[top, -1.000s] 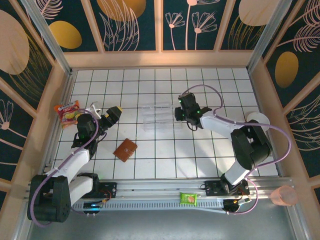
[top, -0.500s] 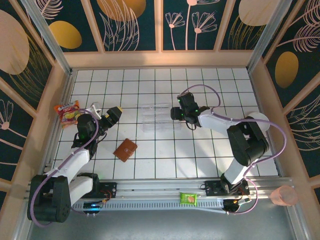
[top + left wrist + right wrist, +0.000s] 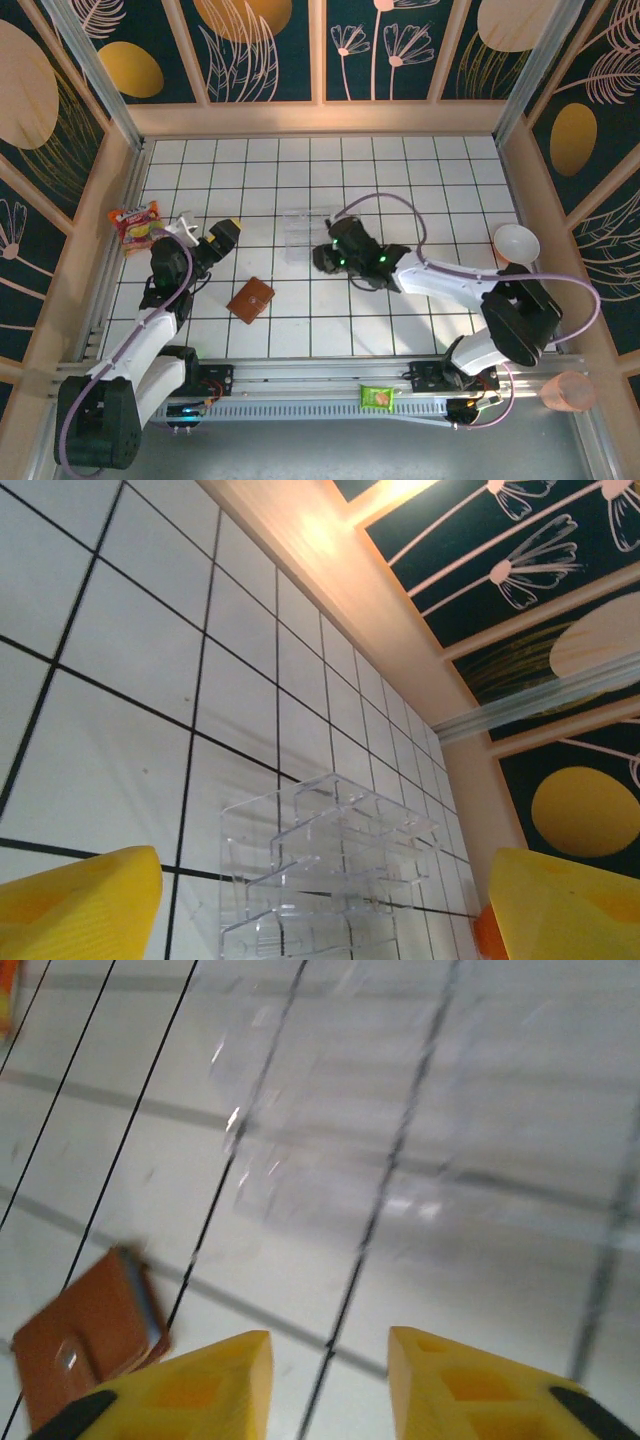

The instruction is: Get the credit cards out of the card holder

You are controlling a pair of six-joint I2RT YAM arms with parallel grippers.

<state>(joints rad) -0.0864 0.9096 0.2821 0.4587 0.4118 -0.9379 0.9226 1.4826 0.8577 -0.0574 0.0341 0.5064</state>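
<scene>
"Judging from the tiled table [image 3: 400,180], how far had the job got?"

"Hardly begun, I'd say; the clear plastic box [image 3: 303,228] stood mid-table and had no part in it; nearer the arms and a little to its left, apart from it, the card holder [image 3: 251,299] lay flat on the tiles, folded, brown side up; nothing touched it."

"And the arms?"

"The right gripper [image 3: 330,1338] hung low by the near edge of the box, its fingers parted a little with nothing between them; the holder sat at the lower left of its wrist view, near but not reached; the left gripper [image 3: 231,229] was beyond the holder on the left, apart from it, jaws spread wide and empty, facing the box."

"The credit cards?"

"Hidden; I took them to be inside the folded leather; a thin bluish edge showed along one side of the holder, but whether lining or card I could not tell."

"So what remained?"

"By my reckoning, everything: reaching the holder, pinning it, opening the flap, drawing each card out."
</scene>
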